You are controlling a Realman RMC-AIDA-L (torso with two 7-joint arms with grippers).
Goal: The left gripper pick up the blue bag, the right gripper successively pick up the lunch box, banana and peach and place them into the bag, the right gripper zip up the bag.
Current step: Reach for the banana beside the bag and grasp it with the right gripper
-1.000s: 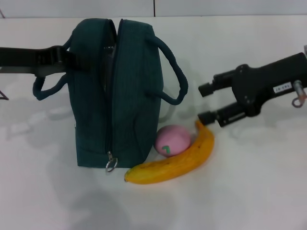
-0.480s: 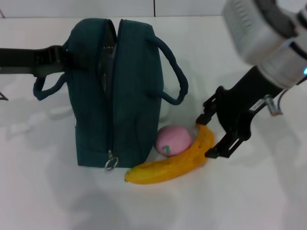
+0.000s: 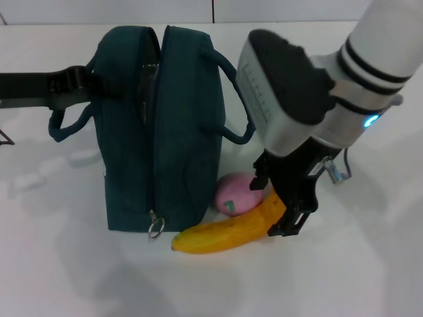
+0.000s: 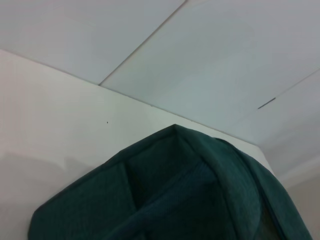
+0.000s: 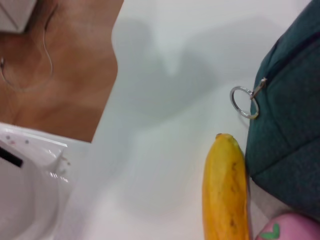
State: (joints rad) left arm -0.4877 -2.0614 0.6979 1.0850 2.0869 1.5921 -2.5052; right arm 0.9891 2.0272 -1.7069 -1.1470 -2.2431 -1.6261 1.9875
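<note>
The blue bag point(image 3: 178, 132) stands upright on the white table, its top zipper gaping and the pull ring point(image 3: 154, 228) hanging low at its front. My left gripper point(image 3: 84, 80) grips the bag's upper left side. A yellow banana point(image 3: 221, 234) lies in front of the bag, with the pink peach point(image 3: 234, 193) tucked between them. My right gripper point(image 3: 276, 201) is open, its fingers straddling the banana's right end. The right wrist view shows the banana point(image 5: 225, 190), the ring point(image 5: 245, 101) and the peach point(image 5: 287, 227). The lunch box is out of view.
The bag's right handle point(image 3: 241, 92) loops out toward my right arm. Bare white table point(image 3: 66, 264) lies to the front and left. In the right wrist view the table edge gives way to brown floor point(image 5: 65, 65).
My right gripper swung in from the right, turned downward and dropped over the banana's right end. The bag, peach, banana and left arm have stayed put.
</note>
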